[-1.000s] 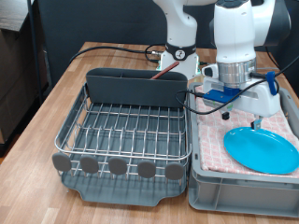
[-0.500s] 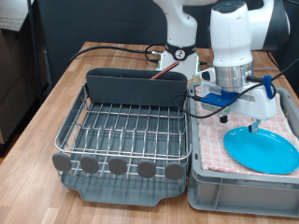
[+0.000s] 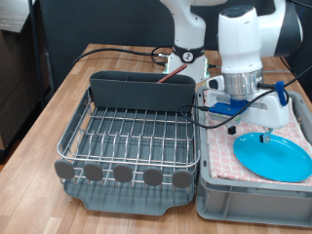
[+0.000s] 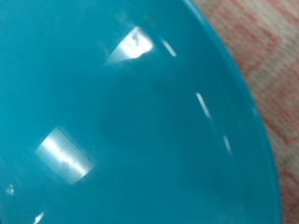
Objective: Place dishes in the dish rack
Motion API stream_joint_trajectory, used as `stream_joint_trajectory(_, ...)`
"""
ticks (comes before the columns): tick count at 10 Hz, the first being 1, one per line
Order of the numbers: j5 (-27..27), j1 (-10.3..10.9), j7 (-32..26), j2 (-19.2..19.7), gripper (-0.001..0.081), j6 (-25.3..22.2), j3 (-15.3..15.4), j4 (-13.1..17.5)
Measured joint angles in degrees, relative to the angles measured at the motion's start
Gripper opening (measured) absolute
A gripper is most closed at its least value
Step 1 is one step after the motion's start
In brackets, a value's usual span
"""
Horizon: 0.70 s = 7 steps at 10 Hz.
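Note:
The round light-blue plate [image 3: 274, 157] lies flat on pink checkered cloth in the grey crate [image 3: 220, 201] at the exterior view's right. My gripper [image 3: 251, 128] hangs just above the plate's far-left rim, its two dark fingers spread apart with nothing between them. The wrist view is filled by the plate [image 4: 121, 121], with no fingers showing. The silver wire dish rack [image 3: 132, 137] on its dark tray stands at the left, and no dishes show in it. The white cup is out of view.
The rack's dark oblong caddy [image 3: 141, 91] stands along its far edge and round dark discs [image 3: 122, 174] along its near edge. Pink checkered cloth [image 4: 271, 56] lines the crate. Cables [image 3: 117, 51] run over the wooden table behind the rack.
My gripper has shifted slightly left and sunk a little towards the plate. The plate and the rack have not moved.

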Motion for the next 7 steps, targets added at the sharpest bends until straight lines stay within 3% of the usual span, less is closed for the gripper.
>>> stream_joint_trajectory(4, 4.3, -3.7, -5.3, 0.8, 0.0803, 1.6, 4.3, 0.4)
stream_joint_trajectory(5, 4.8, -4.3, -5.7, 1.0, 0.0587, 1.8, 4.9, 0.4)
stream_joint_trajectory(6, 5.1, -4.6, -6.0, 1.1, 0.0587, 2.2, 5.3, 0.4)
stream_joint_trajectory(7, 5.4, -5.1, -6.2, 1.3, 0.0407, 2.4, 5.9, 0.4)
